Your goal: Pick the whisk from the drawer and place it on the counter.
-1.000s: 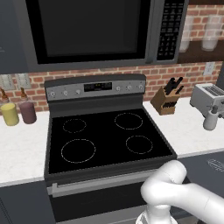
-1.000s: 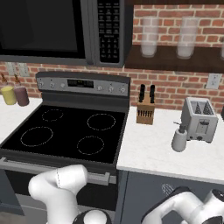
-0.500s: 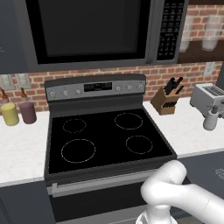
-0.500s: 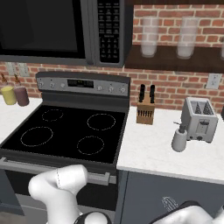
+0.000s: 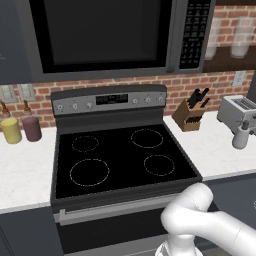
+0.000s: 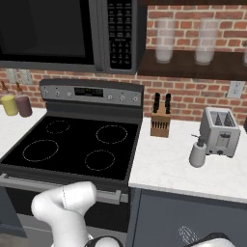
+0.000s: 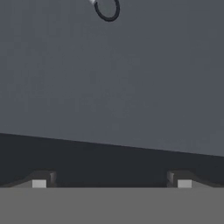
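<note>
Tool (image 7: 111,183) spread wide, nothing between the two dark fingertips (image 7: 40,180), which sit far apart at the bottom of the hand view; it faces a flat dark grey-blue panel with a darker band below it. A small dark ring with a pale bit attached pokes in at the top edge of the hand view, too cropped to say what it is. Whisk (image 6: 186,235) shows faintly as pale wire loops low in the right base view, in the dark drawer (image 6: 183,219) area under the white surface (image 6: 169,166), just beside the white arm; exact resting spot cannot be told. In both base views the arm bends low in front of the oven. Black stovetop (image 5: 122,157) with ring marks sits between two stretches of white surface. On the right stretch: wooden knife block (image 6: 160,124) against the brick wall, silver toaster (image 6: 221,131) further right, grey soap dispenser (image 6: 198,153) just in front of the toaster. On the left stretch: yellow jar (image 5: 11,130) and purple jar (image 5: 32,128) side by side near the wall. Microwave (image 5: 110,35) hangs above the stove. Two glass jars (image 6: 165,40) stand on the dark shelf to its right.
</note>
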Motion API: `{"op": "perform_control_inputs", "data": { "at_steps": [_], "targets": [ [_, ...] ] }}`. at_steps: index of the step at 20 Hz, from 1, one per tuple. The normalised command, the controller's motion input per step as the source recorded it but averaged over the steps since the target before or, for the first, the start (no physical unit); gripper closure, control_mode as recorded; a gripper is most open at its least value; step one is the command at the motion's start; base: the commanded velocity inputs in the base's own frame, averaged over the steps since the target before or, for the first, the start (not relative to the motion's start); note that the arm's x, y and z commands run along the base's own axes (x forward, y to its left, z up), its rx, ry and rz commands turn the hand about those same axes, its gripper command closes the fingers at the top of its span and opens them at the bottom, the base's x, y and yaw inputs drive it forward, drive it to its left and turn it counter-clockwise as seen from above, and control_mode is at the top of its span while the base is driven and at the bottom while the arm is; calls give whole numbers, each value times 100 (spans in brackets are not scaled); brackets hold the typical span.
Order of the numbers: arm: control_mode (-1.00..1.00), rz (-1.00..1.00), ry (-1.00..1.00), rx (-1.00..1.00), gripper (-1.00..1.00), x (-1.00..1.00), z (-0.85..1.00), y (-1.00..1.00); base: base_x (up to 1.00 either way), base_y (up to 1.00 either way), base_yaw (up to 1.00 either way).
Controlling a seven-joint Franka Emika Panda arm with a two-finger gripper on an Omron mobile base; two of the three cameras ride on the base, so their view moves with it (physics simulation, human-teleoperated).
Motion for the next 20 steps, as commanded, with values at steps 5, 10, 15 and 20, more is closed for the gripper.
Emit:
{"op": "perform_control_inputs", "data": {
  "at_steps": [5, 10, 15, 20],
  "targets": [
    [-100, 0, 0, 0, -100, 4, 0, 3, 0, 0, 0],
    [-100, 0, 0, 1, -100, 44, 20, 38, 0, 0, 0],
    [-100, 0, 0, 1, -100, 63, 27, 32, 0, 0, 0],
    [-100, 9, 0, 1, -100, 58, 7, 30, 0, 0, 0]
  ]
}}
